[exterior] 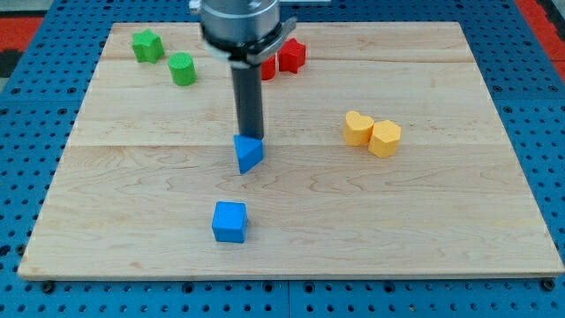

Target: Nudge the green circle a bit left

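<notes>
Blue cube (pixel 229 222) (matte); my tip (pixel 251 140) touches blue triangle (pixel 249 154).

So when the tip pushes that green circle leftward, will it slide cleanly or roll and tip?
The green circle looks like a short upright cylinder on its flat end, so it will probably slide rather than roll. It seems squat, so tipping looks unlikely. Its round side may slip off an off-centre push. My tip is at the blue triangle, well away.
</notes>
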`<state>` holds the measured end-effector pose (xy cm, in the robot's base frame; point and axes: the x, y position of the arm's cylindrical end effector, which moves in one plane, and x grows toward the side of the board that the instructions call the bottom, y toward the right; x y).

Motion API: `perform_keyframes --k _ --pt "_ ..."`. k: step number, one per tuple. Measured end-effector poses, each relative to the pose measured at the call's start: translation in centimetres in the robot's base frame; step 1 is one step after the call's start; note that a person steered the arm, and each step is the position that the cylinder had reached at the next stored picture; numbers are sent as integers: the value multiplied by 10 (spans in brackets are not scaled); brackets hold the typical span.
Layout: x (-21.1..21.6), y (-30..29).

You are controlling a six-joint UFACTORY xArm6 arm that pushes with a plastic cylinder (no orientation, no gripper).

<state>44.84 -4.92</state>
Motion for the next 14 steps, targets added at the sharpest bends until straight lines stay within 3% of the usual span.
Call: perform_keyframes --k 2,10,12,14 --pt "52 -15" --pt "53 -6" --pt "31 -4" --pt "-35 -18"
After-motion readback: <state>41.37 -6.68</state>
